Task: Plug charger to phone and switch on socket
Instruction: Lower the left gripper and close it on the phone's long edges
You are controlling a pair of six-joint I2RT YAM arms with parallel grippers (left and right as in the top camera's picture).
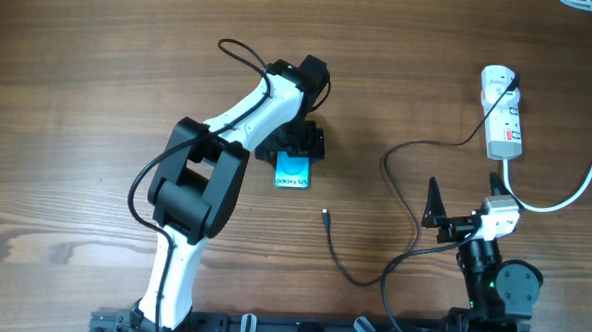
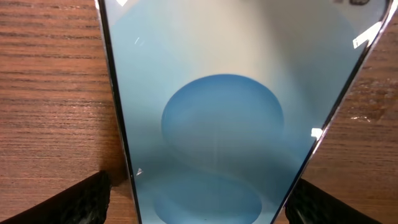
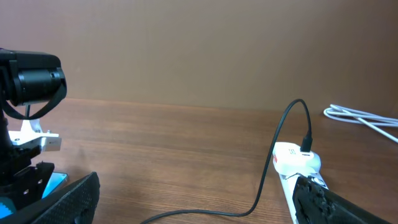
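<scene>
We find the left gripper [image 1: 299,151] released astride the phone [image 1: 292,173], and the right gripper [image 1: 440,216] released too. An uneven squeeze could skid the phone off line with the cable tip [image 1: 326,215] at its five o'clock.

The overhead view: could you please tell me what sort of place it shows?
Probably a robotics lab bench: a wooden table, two robot arms mounted at its near edge, and just a phone, charger and socket laid out.
</scene>
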